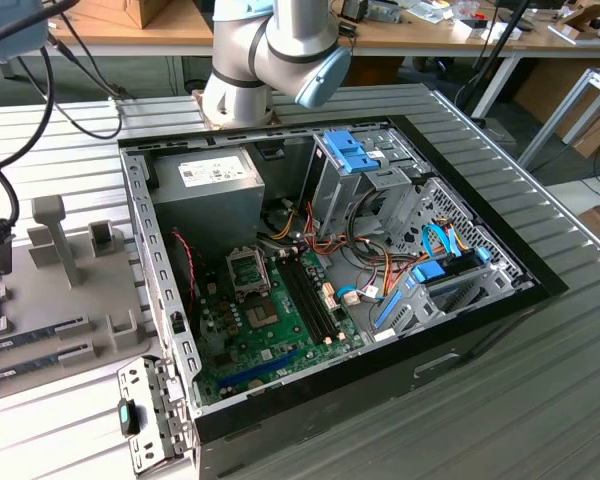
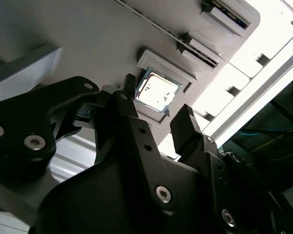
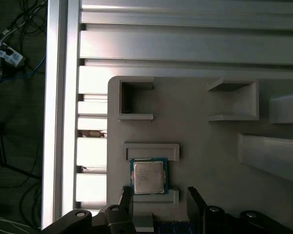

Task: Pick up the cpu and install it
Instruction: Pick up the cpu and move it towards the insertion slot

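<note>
On the grey fixture plate [image 3: 210,141] that rests on the slatted aluminium table [image 3: 185,48], you see the cpu [image 3: 148,176] lying flat. Its silvery top faces up inside a thin green rim, and it is seated between the two raised grey lips of a small holder [image 3: 151,151]. In both wrist views your gripper [image 3: 161,195] hangs over the chip with its two black fingers [image 3: 127,197] spread apart. One fingertip is just beside one edge of the chip and the other stands clear of the opposite edge, so the chip lies between them with nothing clamped. You cannot tell whether either finger touches the chip or the holder. In the second wrist view the cpu [image 2: 157,92] glares bright under the light, framed by the gripper [image 2: 157,100]. Further along the plate in the first wrist view stand two three-walled brackets [image 3: 134,100], well apart from the chip. In the exterior view an open computer case [image 1: 150,250] lies on its side in the middle of the table. Inside it are a green motherboard [image 1: 270,340], a metal-framed socket [image 1: 250,290] and a grey power supply box [image 1: 205,185] just beyond the socket. The arm [image 1: 270,45] rises behind the case. The fixture plate sits at the exterior view's left of the case, well apart from the socket, with long thin memory strips [image 1: 35,332] lying on it.
</note>
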`<state>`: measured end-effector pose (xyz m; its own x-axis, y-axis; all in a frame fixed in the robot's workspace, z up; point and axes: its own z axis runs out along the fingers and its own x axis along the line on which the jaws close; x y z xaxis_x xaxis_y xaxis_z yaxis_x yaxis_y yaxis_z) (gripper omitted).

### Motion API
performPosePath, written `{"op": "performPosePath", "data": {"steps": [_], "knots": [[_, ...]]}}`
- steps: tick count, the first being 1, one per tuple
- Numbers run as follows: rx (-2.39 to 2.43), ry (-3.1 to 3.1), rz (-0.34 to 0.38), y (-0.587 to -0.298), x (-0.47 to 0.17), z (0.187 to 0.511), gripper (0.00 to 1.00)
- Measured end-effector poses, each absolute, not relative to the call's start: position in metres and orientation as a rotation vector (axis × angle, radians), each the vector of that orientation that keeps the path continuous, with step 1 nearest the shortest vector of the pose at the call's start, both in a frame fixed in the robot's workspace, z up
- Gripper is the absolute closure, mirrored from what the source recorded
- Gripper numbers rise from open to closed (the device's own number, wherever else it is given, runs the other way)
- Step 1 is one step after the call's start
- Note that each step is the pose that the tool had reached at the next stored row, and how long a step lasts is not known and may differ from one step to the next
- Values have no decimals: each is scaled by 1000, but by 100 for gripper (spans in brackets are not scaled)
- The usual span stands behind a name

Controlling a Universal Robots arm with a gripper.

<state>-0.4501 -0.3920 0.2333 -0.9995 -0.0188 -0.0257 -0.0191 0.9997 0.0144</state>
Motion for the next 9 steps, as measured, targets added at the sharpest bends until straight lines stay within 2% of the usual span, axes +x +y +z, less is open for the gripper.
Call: {"op": "performPosePath", "data": {"steps": [9], "knots": [[-30,3116,23,-392,-450,230,44]]}}
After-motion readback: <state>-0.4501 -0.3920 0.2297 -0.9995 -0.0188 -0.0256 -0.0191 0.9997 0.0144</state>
